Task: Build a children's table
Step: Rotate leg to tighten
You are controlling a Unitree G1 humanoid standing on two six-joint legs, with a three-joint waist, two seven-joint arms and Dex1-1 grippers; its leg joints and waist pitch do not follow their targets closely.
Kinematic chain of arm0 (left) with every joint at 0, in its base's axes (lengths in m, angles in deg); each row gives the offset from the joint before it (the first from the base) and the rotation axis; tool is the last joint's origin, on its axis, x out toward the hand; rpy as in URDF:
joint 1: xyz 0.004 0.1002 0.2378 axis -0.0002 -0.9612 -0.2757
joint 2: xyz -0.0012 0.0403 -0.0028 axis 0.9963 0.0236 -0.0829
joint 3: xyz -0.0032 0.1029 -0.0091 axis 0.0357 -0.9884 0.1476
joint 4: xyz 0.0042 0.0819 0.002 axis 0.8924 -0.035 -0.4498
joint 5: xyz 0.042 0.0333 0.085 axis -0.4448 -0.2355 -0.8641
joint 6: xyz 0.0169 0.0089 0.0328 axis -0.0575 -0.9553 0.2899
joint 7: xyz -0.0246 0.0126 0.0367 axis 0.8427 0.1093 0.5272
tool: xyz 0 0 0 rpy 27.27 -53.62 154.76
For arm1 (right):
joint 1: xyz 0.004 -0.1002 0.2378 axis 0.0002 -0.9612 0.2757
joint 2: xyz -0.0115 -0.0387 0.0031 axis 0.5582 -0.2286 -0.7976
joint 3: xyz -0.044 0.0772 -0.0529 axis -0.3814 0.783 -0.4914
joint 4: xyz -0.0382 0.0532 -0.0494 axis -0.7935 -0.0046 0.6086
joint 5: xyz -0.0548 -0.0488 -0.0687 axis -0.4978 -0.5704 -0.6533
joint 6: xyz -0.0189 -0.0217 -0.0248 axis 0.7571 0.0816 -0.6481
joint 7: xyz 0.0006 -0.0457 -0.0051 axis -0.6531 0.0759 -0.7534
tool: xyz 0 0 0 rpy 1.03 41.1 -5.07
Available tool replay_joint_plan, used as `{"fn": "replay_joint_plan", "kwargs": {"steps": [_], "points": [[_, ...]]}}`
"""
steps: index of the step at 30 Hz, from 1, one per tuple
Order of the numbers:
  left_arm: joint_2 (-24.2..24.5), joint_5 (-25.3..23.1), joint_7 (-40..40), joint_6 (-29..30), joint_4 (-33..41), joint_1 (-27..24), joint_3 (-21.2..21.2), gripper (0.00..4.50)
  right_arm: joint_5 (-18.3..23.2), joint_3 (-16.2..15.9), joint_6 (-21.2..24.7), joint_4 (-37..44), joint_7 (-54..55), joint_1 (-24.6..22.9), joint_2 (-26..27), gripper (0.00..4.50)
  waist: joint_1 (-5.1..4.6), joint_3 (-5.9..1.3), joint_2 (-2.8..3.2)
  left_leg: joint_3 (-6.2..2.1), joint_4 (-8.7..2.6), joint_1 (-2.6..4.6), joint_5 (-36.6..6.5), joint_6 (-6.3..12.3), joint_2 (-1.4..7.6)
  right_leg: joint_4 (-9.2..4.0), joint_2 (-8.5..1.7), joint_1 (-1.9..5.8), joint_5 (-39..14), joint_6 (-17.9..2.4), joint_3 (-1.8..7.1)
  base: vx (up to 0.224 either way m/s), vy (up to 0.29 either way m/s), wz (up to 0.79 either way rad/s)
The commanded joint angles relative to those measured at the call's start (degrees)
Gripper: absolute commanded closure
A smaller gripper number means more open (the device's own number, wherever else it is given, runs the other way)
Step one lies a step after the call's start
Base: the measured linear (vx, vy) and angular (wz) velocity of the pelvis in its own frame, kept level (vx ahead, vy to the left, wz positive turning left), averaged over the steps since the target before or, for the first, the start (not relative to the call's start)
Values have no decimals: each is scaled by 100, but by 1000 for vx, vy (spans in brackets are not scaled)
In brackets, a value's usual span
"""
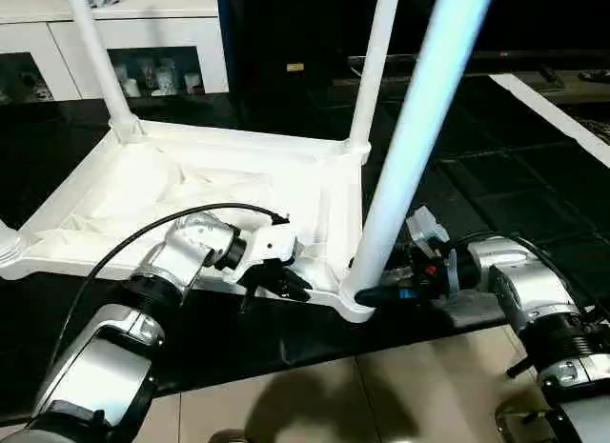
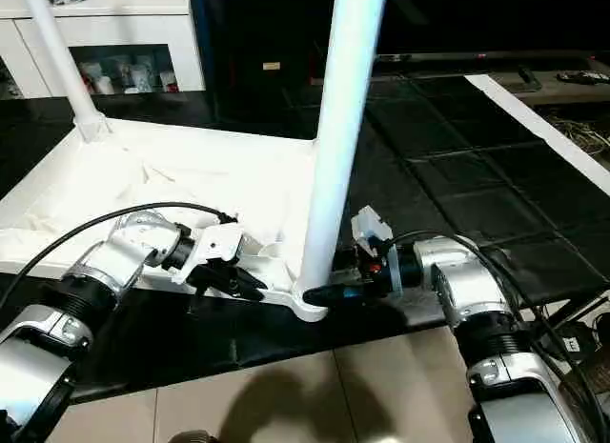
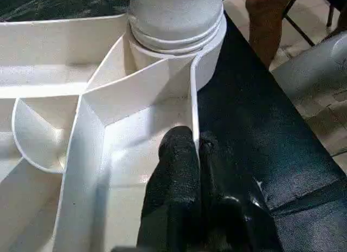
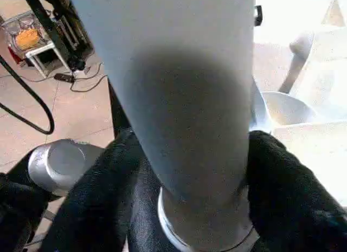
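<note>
A white plastic children's table lies upside down on a black mat, its ribbed underside facing up and round tapered legs rising from its corners. The left gripper, fingers pressed together, pinches the table's near rim. The right gripper has its black fingers closed around the base of the near right leg.
</note>
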Motion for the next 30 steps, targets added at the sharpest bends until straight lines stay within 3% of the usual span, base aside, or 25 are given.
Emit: {"fn": "replay_joint_plan", "kwargs": {"steps": [1, 8, 12, 15, 18, 20, 22, 23, 25, 28, 29, 30], "points": [[-63, -150, -87, -102, 7, 70, -209, 450, 21, -27, 24, -20, -124, 110, 8, 182, -24, -417, -44, 63, -320, 25, -1134, 318, 40, -390, -310, 351, -1317, -1269, 206, 0, 0, 0], [-150, -295, 474, 205, -216, 163, -141, 450, 62, -42, 90, 109, -64, -12, 23, 232, -2, -411, -37, 69, -311, 33, -1103, 319, 36, -392, -301, 342, -1263, -1274, 209, 0, 0, 0], [-332, -98, 797, 637, -298, 211, 106, 450, 76, 9, 146, 299, 293, -185, 148, 245, 24, -362, -42, 60, -342, 64, -1458, 236, 32, -477, -326, 328, -2029, -1098, 200, 0, 0, 0], [-617, -60, 1480, 1067, -315, 302, 297, 450, -65, 186, 433, 333, 1560, -269, 603, 248, -26, -336, -34, 31, -379, 105, -1753, 86, 22, -541, -329, 298, -2638, -876, 190, 0, 0, 0], [-877, -12, 1988, 1429, -341, 432, 447, 450, -141, 344, 652, 272, 2512, -208, 1016, 250, -144, -325, -35, -9, -402, 49, -1810, -6, -23, -593, -323, 318, -3123, -608, 154, 0, 0, 0], [-1200, 61, 2563, 1838, -355, 599, 619, 450, -267, 462, 821, 191, 3517, -114, 1489, 251, -236, -337, -44, -26, -388, 60, -1807, -36, -49, -634, -333, 299, -3328, -482, 126, 0, 0, 0], [-1470, 128, 3105, 2084, -338, 718, 787, 450, -351, 525, 888, 78, 4184, -15, 1864, 251, -296, -339, -30, -41, -388, 54, -1818, -17, -68, -642, -332, 298, -3332, -475, 111, 0, 0, 0], [-1591, 160, 3321, 2171, -329, 768, 856, 450, -417, 554, 880, -34, 4522, 64, 2017, 251, -328, -343, -35, -28, -369, 79, -1847, 40, -81, -667, -331, 261, -3336, -484, 117, 0, 0, 0], [-1791, 204, 3669, 2255, -312, 841, 959, 450, -476, 643, 836, -294, 5061, 234, 2253, 251, -359, -358, -25, -41, -386, 43, -1763, 105, -81, -652, -327, 288, -3148, -551, 119, 0, 0, 0], [-1933, 195, 3871, 2250, -266, 883, 978, 450, -476, 728, 744, -475, 5291, 375, 2418, 251, -350, -383, -26, -16, -393, 27, -1604, 203, -63, -591, -309, 306, -2454, -750, 156, 0, 0, 0], [-1929, 169, 3876, 2211, -255, 883, 960, 450, -498, 738, 689, -501, 5318, 397, 2426, 218, -344, -386, -26, -10, -391, 25, -1560, 223, -58, -576, -307, 306, -2296, -793, 166, 0, 0, 0], [-1934, 136, 3900, 2201, -238, 884, 952, 450, -534, 759, 654, -510, 5386, 412, 2448, 218, -339, -393, -26, -3, -390, 9, -1469, 250, -58, -544, -305, 326, -2034, -867, 173, 0, 0, 0]]}}
